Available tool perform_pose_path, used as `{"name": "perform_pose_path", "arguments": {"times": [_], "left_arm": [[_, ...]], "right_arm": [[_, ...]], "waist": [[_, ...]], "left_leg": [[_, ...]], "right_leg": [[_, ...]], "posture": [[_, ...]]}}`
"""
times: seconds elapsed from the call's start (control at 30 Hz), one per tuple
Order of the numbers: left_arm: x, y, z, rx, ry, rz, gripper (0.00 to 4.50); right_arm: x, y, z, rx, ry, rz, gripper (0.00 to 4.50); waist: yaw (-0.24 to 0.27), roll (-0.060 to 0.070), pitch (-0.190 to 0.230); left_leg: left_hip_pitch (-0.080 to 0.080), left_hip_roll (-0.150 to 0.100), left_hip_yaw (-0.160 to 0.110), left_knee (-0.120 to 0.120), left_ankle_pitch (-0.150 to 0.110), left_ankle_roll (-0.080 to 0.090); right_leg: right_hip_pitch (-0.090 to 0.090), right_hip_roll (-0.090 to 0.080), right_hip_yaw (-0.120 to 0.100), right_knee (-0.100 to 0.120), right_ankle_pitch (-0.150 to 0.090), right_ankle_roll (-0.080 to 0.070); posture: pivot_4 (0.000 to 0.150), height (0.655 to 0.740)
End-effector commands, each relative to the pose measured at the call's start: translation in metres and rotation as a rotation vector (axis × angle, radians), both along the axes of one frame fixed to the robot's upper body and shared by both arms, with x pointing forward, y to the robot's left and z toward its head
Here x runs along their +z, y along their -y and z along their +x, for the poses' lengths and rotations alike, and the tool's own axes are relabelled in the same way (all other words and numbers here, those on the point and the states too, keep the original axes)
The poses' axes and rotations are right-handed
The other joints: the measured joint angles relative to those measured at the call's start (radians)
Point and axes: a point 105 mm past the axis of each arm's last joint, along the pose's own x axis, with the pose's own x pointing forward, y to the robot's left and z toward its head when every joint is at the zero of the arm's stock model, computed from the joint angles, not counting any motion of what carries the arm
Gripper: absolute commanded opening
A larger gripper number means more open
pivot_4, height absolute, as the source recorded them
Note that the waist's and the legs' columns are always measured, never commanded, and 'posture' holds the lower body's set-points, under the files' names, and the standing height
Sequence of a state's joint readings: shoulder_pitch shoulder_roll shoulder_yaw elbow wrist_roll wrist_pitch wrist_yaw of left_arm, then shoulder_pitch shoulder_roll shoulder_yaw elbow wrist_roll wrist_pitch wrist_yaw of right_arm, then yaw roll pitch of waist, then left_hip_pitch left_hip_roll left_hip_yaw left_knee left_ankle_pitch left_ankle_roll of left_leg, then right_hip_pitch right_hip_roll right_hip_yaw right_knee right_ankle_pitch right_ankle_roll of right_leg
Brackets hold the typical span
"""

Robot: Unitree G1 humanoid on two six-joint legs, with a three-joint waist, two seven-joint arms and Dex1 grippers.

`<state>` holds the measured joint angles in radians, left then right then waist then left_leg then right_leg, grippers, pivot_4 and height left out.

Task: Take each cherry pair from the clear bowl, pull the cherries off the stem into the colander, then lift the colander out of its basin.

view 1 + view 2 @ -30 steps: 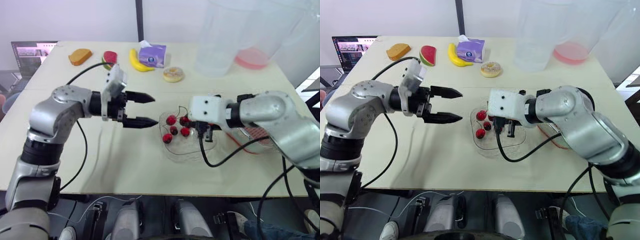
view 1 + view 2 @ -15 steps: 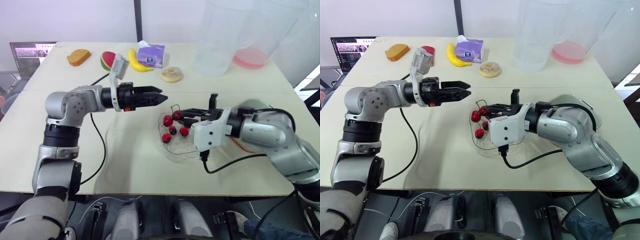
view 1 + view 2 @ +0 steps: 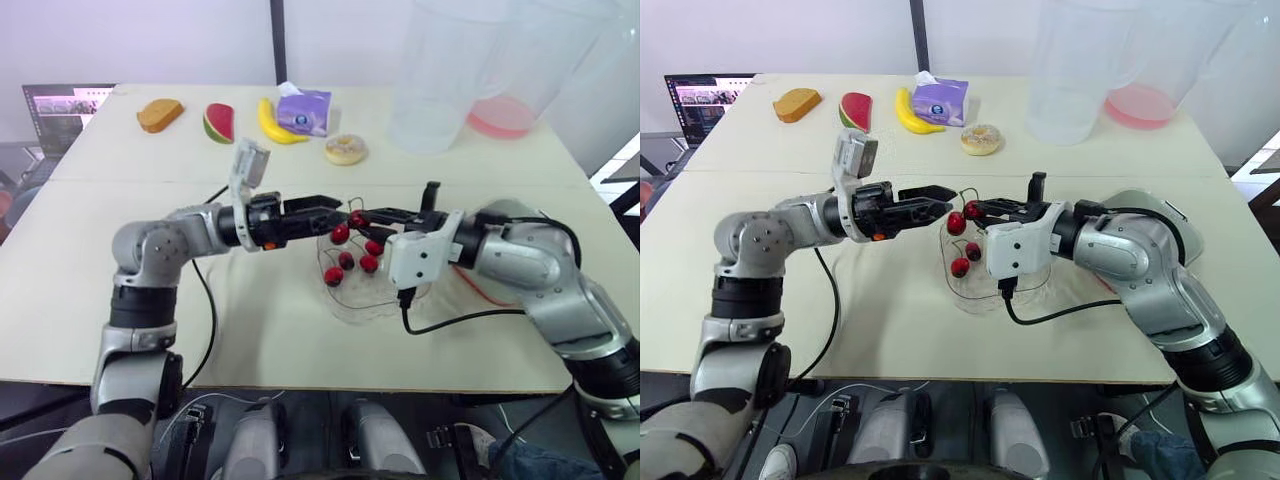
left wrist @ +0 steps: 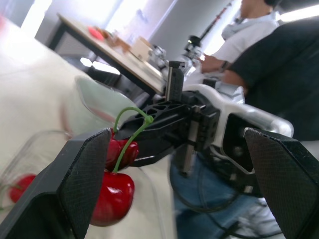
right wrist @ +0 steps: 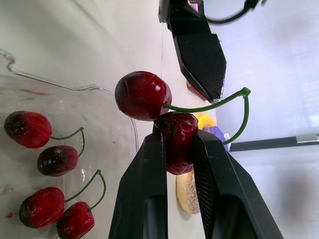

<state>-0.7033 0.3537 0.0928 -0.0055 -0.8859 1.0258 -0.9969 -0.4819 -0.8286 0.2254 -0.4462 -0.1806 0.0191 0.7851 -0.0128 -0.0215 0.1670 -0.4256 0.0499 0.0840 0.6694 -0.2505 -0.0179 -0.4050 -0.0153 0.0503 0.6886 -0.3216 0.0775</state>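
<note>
Cherries come first: six round, shiny red ones, joined two by two on thin green stems. One cherry pair [image 5: 144, 97] hangs just above the clear bowl [image 3: 970, 298]. The right gripper [image 5: 177, 132] pinches one cherry of that pair between its two black fingers. The other four cherries [image 5: 42, 206] lie in the see-through bowl on the smooth pale table [image 3: 260, 330]. The left gripper [image 3: 940, 199] has its two rough black fingers spread wide, close beside the held pair.

The cherry pair [image 5: 143, 95] is dark red, its stem [image 5: 243, 92] green; the banana [image 3: 272, 125] is yellow; the tissue pack [image 3: 304, 108] purple; the watermelon slice [image 3: 218, 122] red, green-rinded.
</note>
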Motion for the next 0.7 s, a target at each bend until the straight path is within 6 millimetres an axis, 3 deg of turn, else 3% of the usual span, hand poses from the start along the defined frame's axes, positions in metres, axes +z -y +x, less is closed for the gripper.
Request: {"name": "perform_pose_path", "arguments": {"times": [0.03, 0.4, 0.7], "left_arm": [[0.007, 0.006, 0.001, 0.054, 0.065, -0.04, 4.5], [0.009, 0.016, 0.009, 0.101, -0.017, -0.113, 4.5], [0.009, -0.004, 0.019, 0.096, 0.013, -0.008, 4.5]], "right_arm": [[0.015, -0.003, -0.003, 0.014, 0.036, 0.025, 0.39], [0.014, -0.005, -0.004, 0.011, 0.016, 0.02, 0.39], [0.01, 0.004, -0.006, -0.003, -0.03, -0.062, 0.39]], "waist": [[0.001, 0.0, 0.0], [-0.001, 0.0, 0.0], [-0.001, 0.0, 0.0]], "left_leg": [[0.0, 0.0, 0.0, 0.0, 0.0, 0.0], [0.0, 0.0, -0.001, 0.0, 0.0, 0.0], [0.0, 0.0, -0.001, 0.0, 0.0, 0.0]], "right_leg": [[0.0, 0.0, 0.0, 0.0, 0.0, 0.0], [0.0, 0.002, 0.0, 0.0, 0.0, 0.0], [0.0, 0.002, 0.0, 0.0, 0.0, 0.0]], "posture": [[0.15, 0.74], [0.15, 0.74], [0.15, 0.74]]}}
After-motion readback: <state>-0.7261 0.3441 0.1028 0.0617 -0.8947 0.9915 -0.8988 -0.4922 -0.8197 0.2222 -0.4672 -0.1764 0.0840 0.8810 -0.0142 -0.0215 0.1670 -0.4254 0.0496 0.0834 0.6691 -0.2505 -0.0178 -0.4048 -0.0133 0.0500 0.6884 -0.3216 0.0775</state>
